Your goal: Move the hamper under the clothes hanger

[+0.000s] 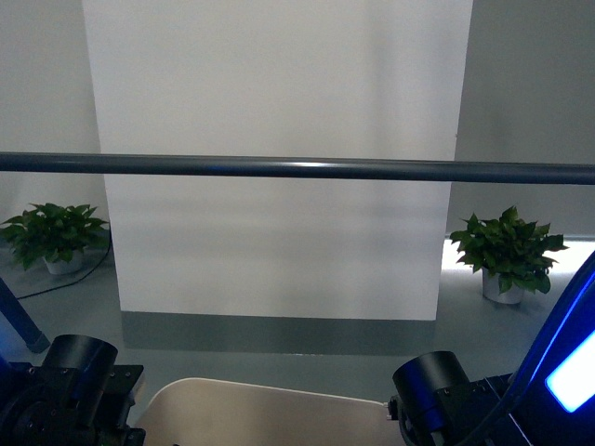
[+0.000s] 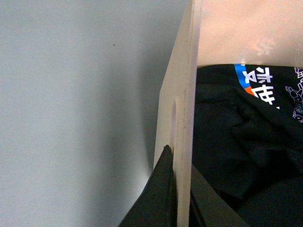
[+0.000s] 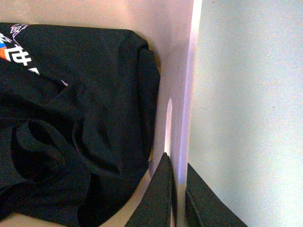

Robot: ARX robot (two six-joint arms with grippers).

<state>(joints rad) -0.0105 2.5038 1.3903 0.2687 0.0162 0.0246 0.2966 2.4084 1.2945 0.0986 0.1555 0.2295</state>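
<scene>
The hamper (image 1: 260,409) sits low between the arms, apparently short of the clothes hanger (image 1: 297,168) rail (black T-shirt (image 2: 236,142) inside). The left gripper (image 2: 182,189) and right gripper (image 3: 179,189) each clamp a side wall; uneven pushing could twist it free.

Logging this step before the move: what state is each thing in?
hamper: holds clothing, gripped at both side walls.
black T-shirt: crumpled, inside the hamper.
left gripper: shut on hamper wall.
right gripper: shut on hamper wall.
clothes hanger rail: horizontal, bare where visible.
potted plants: upright.
</scene>
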